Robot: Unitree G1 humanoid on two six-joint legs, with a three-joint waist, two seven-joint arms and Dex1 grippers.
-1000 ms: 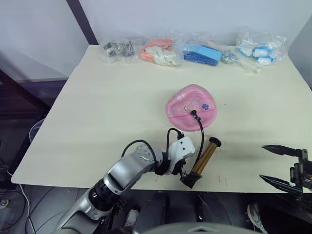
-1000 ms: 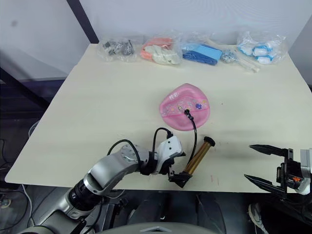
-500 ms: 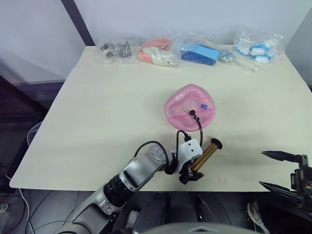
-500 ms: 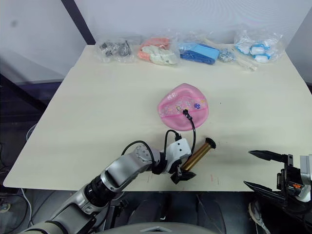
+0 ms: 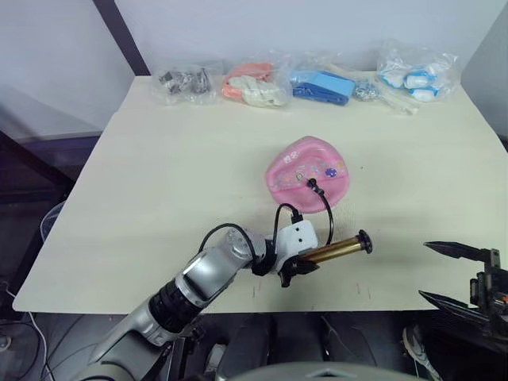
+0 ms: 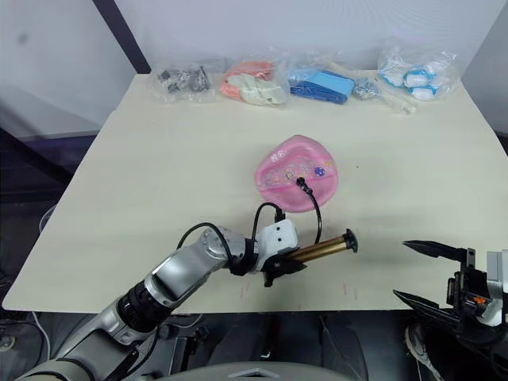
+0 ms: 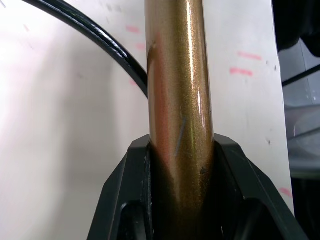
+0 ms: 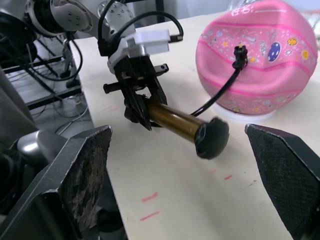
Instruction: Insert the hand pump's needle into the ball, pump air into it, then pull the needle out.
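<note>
Hand pump (image 5: 332, 251): one slim gold-bronze metal cylinder with a glossy, finely speckled finish, lying on the desk (image 5: 159, 190) near its near edge, long axis running left to right. Left end effector (image 5: 295, 268): clenched on the pump's left end, its two black fingers (image 7: 125, 200) pressed against either side of the barrel. The pump's black round end cap (image 5: 364, 241) points right, free of the grip. One thin black hose (image 5: 327, 208) arcs from the pump's gripped end to the ball (image 5: 309, 171), which lies just beyond the pump, toward the far side. The hose's small black fitting (image 8: 240, 54) sits on the ball's surface at the valve; the needle itself cannot be made out. Ball: one, pink rubber, dented and bowl-like, with small colourful prints and darker pink stripes. Right end effector (image 5: 459, 275): released, its two pointed black fingers spread wide apart, holding nothing, hovering at the desk's near right edge, well to the right of the pump. Desk: smooth pale cream top with a few faint red marks near the pump. Four clear crinkled plastic bags (image 5: 302, 78) of small items lie in a row along the far edge.
</note>
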